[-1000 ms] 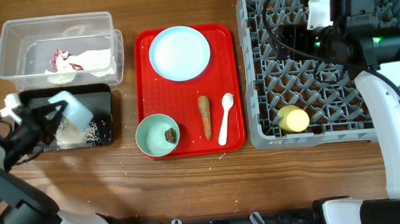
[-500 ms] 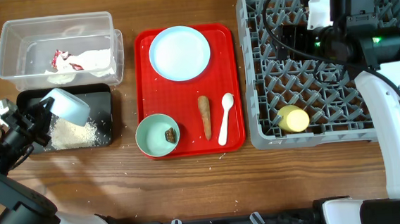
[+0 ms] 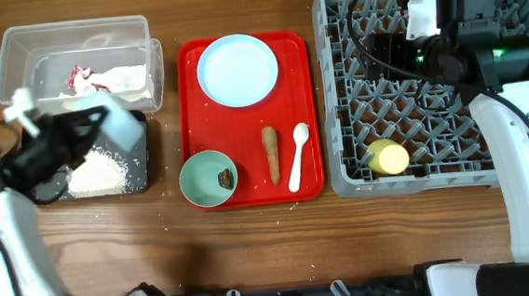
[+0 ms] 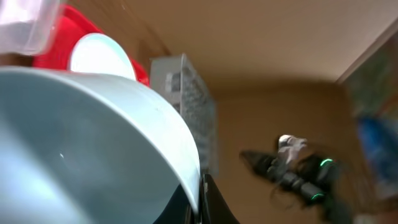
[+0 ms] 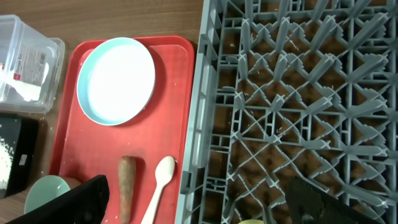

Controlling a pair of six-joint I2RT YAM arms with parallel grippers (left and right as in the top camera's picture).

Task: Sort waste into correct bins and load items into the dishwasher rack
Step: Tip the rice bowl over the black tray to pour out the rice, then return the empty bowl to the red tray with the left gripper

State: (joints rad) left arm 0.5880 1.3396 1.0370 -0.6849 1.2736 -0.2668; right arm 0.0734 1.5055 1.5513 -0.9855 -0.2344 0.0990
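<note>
At the surface's left edge, the left fingers [image 4: 214, 208] clamp a pale blue bowl [image 3: 119, 125] over the black tray [image 3: 143, 171]. The right fingers [image 5: 81, 202] gape wide above the rack [image 3: 404, 138].

tub [image 3: 70, 31] left | serving tray [image 3: 245, 131] centre | rack [image 3: 412, 128] right | cup [image 3: 391, 159] in rack

A robot lab bench staged as a kitchen: wooden table [image 3: 253, 251], red tray [image 3: 244, 121], grey dishwasher rack [image 3: 403, 129].

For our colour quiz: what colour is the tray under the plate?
The tray is red; overhead view.
</note>
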